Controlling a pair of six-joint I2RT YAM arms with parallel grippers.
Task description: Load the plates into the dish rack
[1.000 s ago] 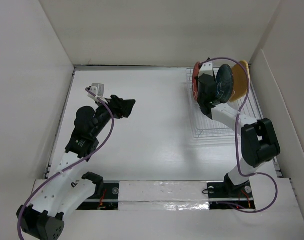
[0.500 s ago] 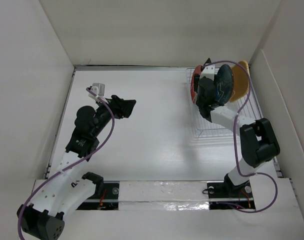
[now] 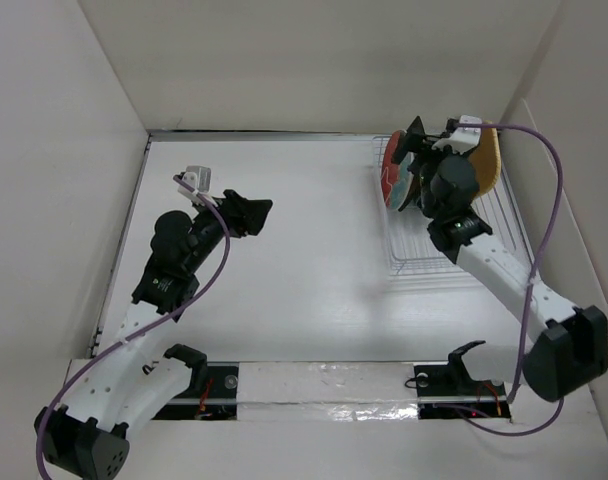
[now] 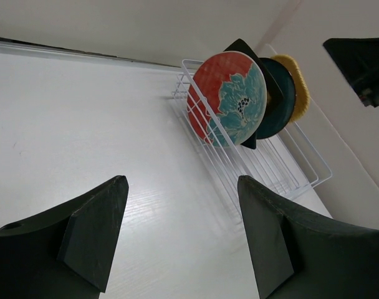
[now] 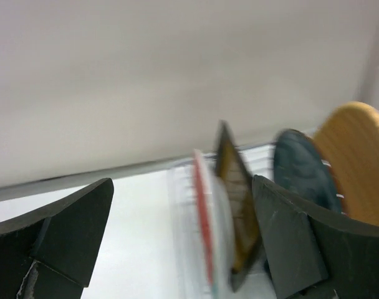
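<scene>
The white wire dish rack (image 3: 439,245) stands at the back right, also in the left wrist view (image 4: 264,163). Standing on edge in it are a red-and-teal patterned plate (image 4: 232,96), a mustard plate with a black rim (image 5: 237,215), a dark teal plate (image 4: 280,103) and an orange plate (image 3: 487,160). My right gripper (image 3: 416,180) hovers open just above these plates. In its own blurred view the patterned plate (image 5: 203,227) and the mustard one show between its fingers (image 5: 283,240). My left gripper (image 3: 249,213) is open and empty over the table's left part.
White walls close in the table on the left, back and right. The right wall runs close beside the rack. The right arm's purple cable (image 3: 544,190) loops high over the rack's right side. The right arm (image 4: 361,62) shows in the left wrist view.
My right gripper has opened, letting go of a plate in the rack, and risen a little. Its arm has swung out to the right. The left arm has not moved.
</scene>
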